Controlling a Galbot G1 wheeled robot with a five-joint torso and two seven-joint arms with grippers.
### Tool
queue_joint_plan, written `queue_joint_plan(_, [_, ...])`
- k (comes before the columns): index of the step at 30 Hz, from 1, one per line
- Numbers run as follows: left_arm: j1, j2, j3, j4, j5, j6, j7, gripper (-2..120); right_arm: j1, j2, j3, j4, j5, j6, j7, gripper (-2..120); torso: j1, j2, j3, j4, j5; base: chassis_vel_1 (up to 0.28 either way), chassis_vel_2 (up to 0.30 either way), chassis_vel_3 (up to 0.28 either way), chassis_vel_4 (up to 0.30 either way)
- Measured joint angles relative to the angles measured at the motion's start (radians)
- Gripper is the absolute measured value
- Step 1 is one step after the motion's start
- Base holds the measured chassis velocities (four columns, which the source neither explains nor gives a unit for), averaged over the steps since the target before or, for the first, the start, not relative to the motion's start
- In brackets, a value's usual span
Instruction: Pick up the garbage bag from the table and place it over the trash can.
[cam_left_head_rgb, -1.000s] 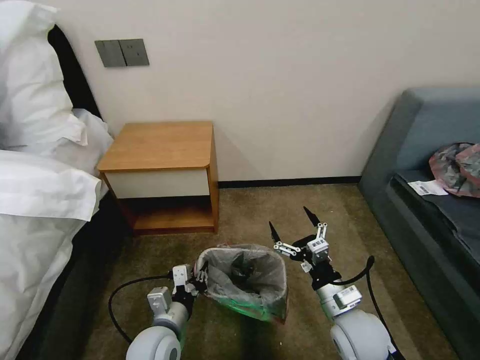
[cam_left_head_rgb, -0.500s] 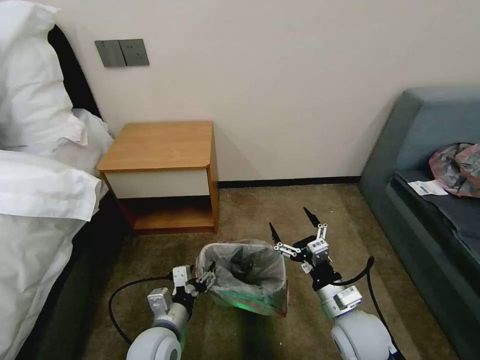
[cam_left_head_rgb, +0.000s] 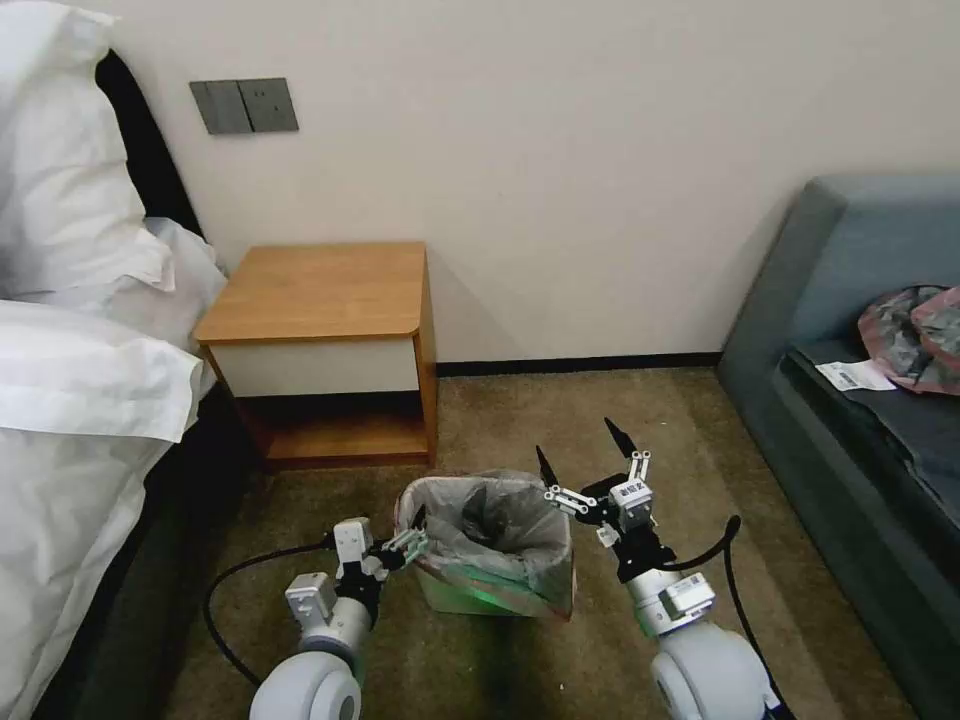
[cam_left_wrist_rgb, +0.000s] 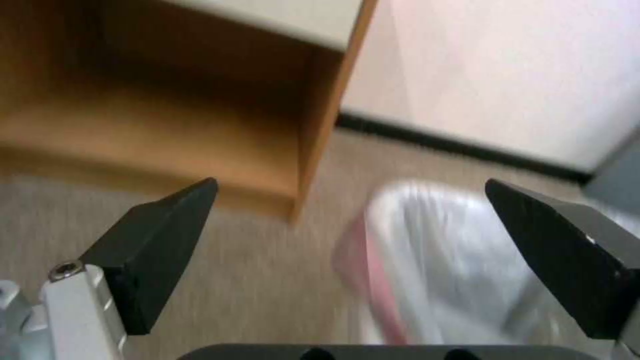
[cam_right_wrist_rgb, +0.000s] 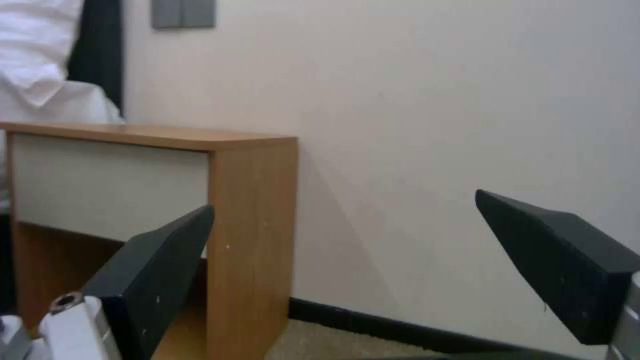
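The garbage bag (cam_left_head_rgb: 500, 530) lines the trash can (cam_left_head_rgb: 465, 598) on the carpet, its grey inside showing and its pink edge folded over the rim. My left gripper (cam_left_head_rgb: 412, 535) is open beside the bin's left rim, holding nothing. In the left wrist view its fingers (cam_left_wrist_rgb: 160, 235) are spread wide, with the bag (cam_left_wrist_rgb: 433, 260) ahead of them. To the right of the bin my right gripper (cam_left_head_rgb: 577, 445) stands open, fingers pointing up and empty. The table (cam_left_head_rgb: 320, 290) stands bare against the wall behind the bin, and its side (cam_right_wrist_rgb: 250, 210) faces the right wrist camera.
A grey-blue sofa (cam_left_head_rgb: 860, 330) on the right carries a pink-grey bundle (cam_left_head_rgb: 915, 335) with a white label. A bed with white pillows (cam_left_head_rgb: 80, 380) fills the left side. Black cables trail on the carpet by both arms.
My left gripper has let go of the bag's left rim, opened and drawn back to the left. The bin with its bag now sits slightly farther from me. The right arm has barely moved.
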Motion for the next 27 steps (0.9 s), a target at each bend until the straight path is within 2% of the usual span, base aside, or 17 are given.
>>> queue_joint_plan(3, [-0.012, -0.004, -0.008, 0.025, 0.023, -0.104, 0.034, 100, 0.001, 0.031, -0.008, -0.019, -0.003, 0.000, 0.042, 100, 0.000, 0.000, 0.000, 0.0001, 0.0000, 0.000, 0.000, 0.000, 0.000])
queue_joint_plan(5, [-0.015, -0.005, -0.009, 0.031, 0.033, -0.126, 0.043, 100, 0.001, 0.038, -0.009, -0.024, -0.005, -0.001, 0.051, 100, 0.000, 0.000, 0.000, 0.0000, 0.0001, 0.000, 0.000, 0.000, 0.000])
queue_joint_plan(6, [-0.019, -0.006, -0.012, 0.047, 0.066, -0.181, 0.067, 100, 0.003, 0.054, -0.008, -0.039, -0.009, -0.004, 0.063, 100, 0.000, 0.000, 0.000, 0.0001, 0.0000, 0.000, 0.000, 0.000, 0.000])
queue_joint_plan(8, [-0.023, -0.007, -0.014, 0.061, 0.104, -0.236, 0.085, 100, 0.006, 0.071, -0.008, -0.060, -0.012, -0.004, 0.075, 100, 0.000, 0.000, 0.000, 0.0000, 0.0000, 0.000, 0.000, 0.000, 0.000])
queue_joint_plan(16, [-0.022, -0.010, -0.014, 0.076, 0.139, -0.320, 0.091, 100, 0.021, 0.102, -0.003, -0.120, -0.021, 0.014, 0.095, 100, 0.000, 0.000, 0.000, 0.0001, 0.0001, 0.000, 0.000, 0.000, 0.000])
queue_joint_plan(27, [-0.019, -0.013, -0.014, 0.082, 0.145, -0.326, 0.073, 100, 0.027, 0.102, 0.007, -0.136, -0.023, 0.022, 0.097, 100, 0.000, 0.000, 0.000, 0.0001, 0.0001, 0.000, 0.000, 0.000, 0.000])
